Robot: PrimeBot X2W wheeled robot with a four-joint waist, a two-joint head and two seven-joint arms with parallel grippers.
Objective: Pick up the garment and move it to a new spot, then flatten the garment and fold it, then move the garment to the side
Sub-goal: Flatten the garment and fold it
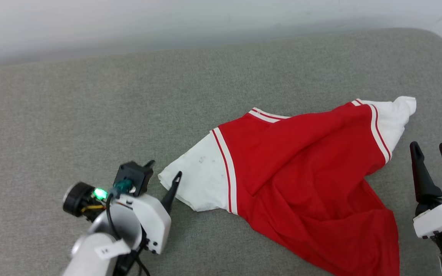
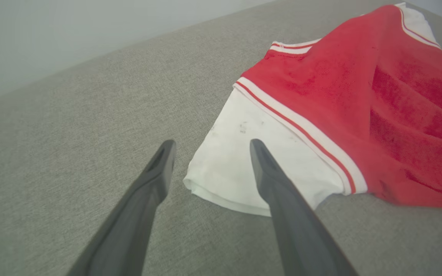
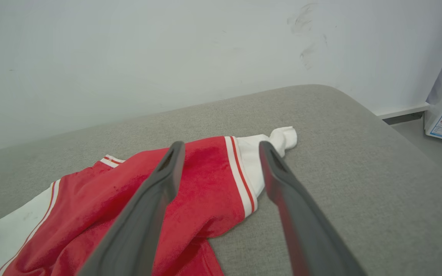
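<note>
- The garment [image 1: 301, 172], a red jersey-knit T-shirt with white short sleeves and red-and-white striped trim, lies crumpled and partly doubled over itself. It sits right of centre, with its hem running off the near edge of the head view.
- It looks light, limp and not slippery. I judge it would sag and drag from a single pinch, so two holds set well apart suit it better.
- The likely holds are the sleeves: the flat white sleeve [image 1: 196, 174] at its left end and the bunched white sleeve [image 1: 395, 119] at its far right end.
- The left hand [image 1: 163, 171] is released, fingers spread. One tip is over the flat sleeve's cuff and the other beside it; it does not touch the cloth.
- The right hand [image 1: 429, 147] is also released and grasps nothing. It is just beside the shirt's right edge, apart from it.
- Beneath it all is a grey woven padded surface [image 1: 90, 115], with a pale wall [image 1: 167, 23] behind.
</note>
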